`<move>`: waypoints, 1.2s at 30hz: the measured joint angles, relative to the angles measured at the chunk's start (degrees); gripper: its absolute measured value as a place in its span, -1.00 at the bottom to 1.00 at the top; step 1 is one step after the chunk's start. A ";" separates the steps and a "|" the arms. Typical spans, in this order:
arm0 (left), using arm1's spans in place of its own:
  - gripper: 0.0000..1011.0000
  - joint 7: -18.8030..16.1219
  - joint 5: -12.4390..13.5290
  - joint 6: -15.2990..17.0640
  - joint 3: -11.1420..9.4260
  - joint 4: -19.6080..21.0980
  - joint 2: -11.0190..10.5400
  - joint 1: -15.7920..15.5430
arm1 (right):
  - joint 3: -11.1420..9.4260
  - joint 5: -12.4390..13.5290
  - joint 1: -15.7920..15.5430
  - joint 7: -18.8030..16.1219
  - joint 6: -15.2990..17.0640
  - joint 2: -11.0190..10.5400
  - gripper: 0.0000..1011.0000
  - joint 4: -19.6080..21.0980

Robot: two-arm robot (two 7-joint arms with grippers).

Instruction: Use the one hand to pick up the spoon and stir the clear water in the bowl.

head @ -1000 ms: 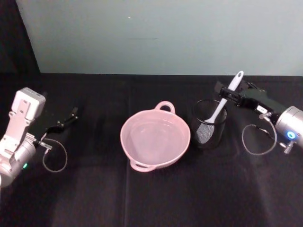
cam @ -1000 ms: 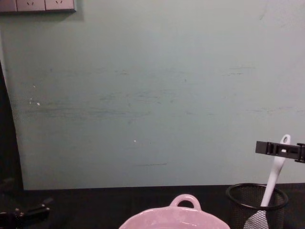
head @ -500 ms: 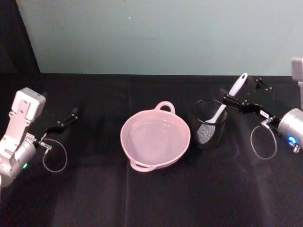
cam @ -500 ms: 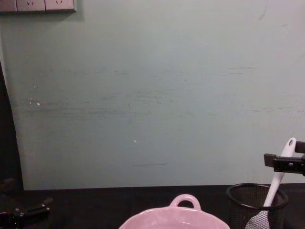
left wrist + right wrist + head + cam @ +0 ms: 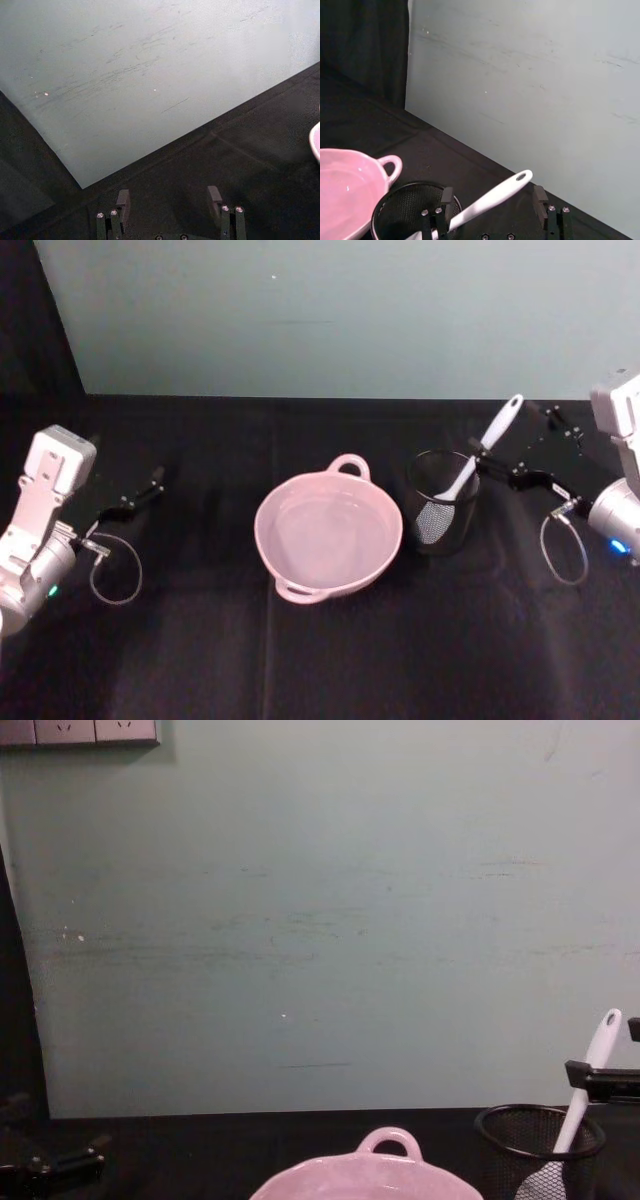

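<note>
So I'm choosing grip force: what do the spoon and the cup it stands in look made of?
The spoon looks like smooth white plastic, its blade slightly translucent. The cup appears to be black wire mesh, probably metal: you can see the blade through its wall.

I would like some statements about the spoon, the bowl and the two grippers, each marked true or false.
1. The spoon stands in the black mesh cup. True.
2. The right gripper is shut on the spoon. False: its fingers are open on either side of the handle.
3. The bowl lies upside down. False: it sits upright, holding water.
4. The left gripper is far from the bowl, at the table's left. True.
5. The cup stands left of the bowl. False: right.
</note>
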State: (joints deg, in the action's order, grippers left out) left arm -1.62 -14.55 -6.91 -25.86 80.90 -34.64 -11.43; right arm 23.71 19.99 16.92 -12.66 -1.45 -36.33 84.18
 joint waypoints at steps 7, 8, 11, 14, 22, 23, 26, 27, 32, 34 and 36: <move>1.00 0.00 0.00 0.00 0.00 0.00 0.00 0.00 | -2.73 1.06 -3.25 0.29 0.49 -1.08 0.98 2.77; 1.00 0.00 0.00 0.00 0.00 0.00 0.00 0.00 | -3.79 2.03 -4.51 0.31 0.72 -1.39 0.98 3.84; 1.00 0.00 0.00 0.00 0.00 0.00 0.00 0.00 | -5.51 3.55 -6.42 0.31 1.00 -1.84 0.98 5.53; 1.00 0.00 0.00 0.00 0.00 0.00 0.00 0.00 | -7.69 4.99 -9.15 0.58 1.09 -2.51 0.98 7.97; 1.00 0.00 0.00 0.00 0.00 0.00 0.00 0.00 | -14.18 6.06 -16.80 4.91 -1.87 -2.67 0.98 12.64; 1.00 0.00 0.00 0.00 0.00 0.00 0.00 0.00 | -15.23 5.78 -17.98 6.25 -2.82 -2.16 0.98 12.81; 1.00 0.00 0.00 0.00 0.00 0.00 0.00 0.00 | -17.11 5.06 -19.57 8.83 -4.86 -0.62 0.98 12.16; 1.00 0.00 0.00 0.00 0.00 0.00 0.00 0.00 | -17.72 4.74 -19.90 9.67 -5.73 0.22 0.98 11.44; 1.00 0.00 0.01 0.00 0.00 0.00 0.00 0.00 | -18.67 3.59 -19.88 10.92 -7.36 1.97 0.98 9.42; 1.00 0.00 0.00 0.00 0.00 0.00 0.00 0.00 | -18.78 3.22 -19.70 11.03 -7.63 2.33 0.98 9.00; 1.00 0.00 0.00 0.00 0.00 0.00 0.00 0.00 | -18.87 2.78 -19.44 11.01 -7.85 2.81 0.98 8.48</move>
State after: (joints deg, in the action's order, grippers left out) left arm -1.62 -14.55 -6.91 -25.86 80.90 -34.64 -11.43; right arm 4.85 22.76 -2.52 -1.65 -9.30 -33.52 92.65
